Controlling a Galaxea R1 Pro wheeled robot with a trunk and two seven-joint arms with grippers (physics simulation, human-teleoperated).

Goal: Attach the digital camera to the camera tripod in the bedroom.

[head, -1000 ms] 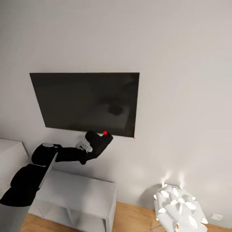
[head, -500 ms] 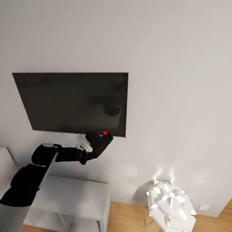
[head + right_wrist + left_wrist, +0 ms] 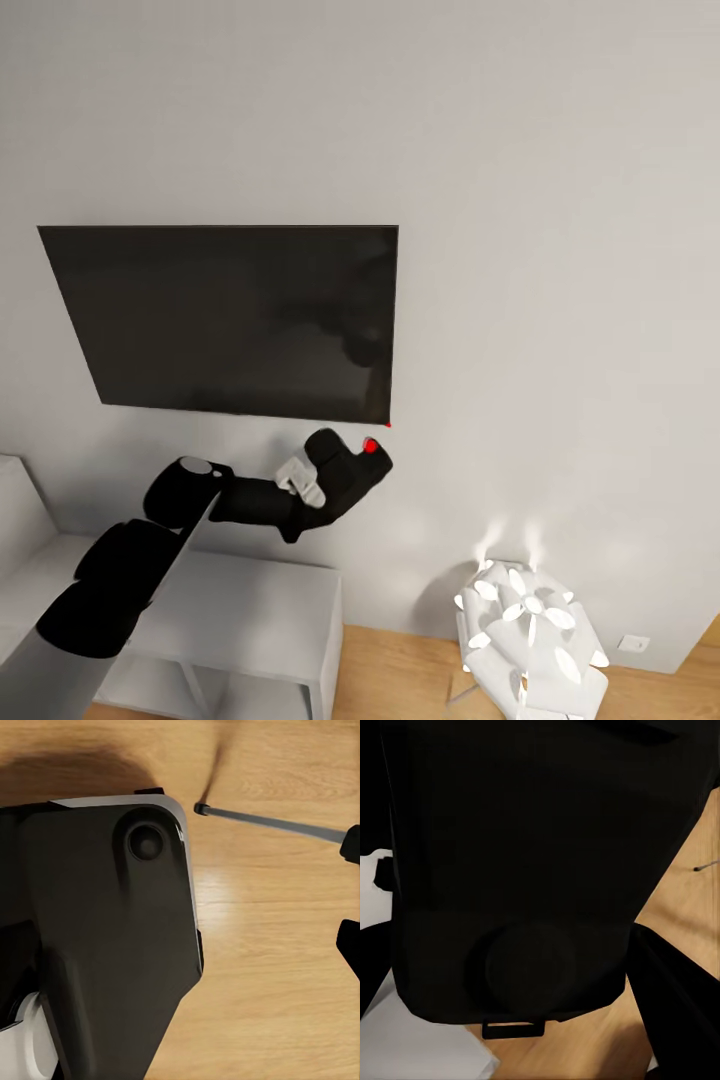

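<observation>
The digital camera (image 3: 350, 478), black with a red button on top, is held up in front of the pale grey bedroom wall, just below the lower right corner of a dark wall screen. My left gripper (image 3: 322, 486) is shut on it. In the left wrist view the digital camera (image 3: 525, 870) is a large black mass between the dark fingers (image 3: 679, 1012). A thin grey rod with a black tip (image 3: 262, 820) crosses the wood floor; I cannot tell whether it is a leg of the camera tripod. My right gripper's finger (image 3: 349, 945) stands far out at the frame edge, open and holding nothing.
A dark wall screen (image 3: 220, 315) hangs on the wall. White cube shelves (image 3: 250, 610) stand below my left arm. A white petal-shaped lamp (image 3: 530, 630) stands on the wood floor (image 3: 400, 660) at the right. My own black-and-white body (image 3: 105, 930) hangs over the floor.
The head view first swung right, shifting the screen left, then held still. My left arm then carried the digital camera down and to the right, off the screen's lower edge.
</observation>
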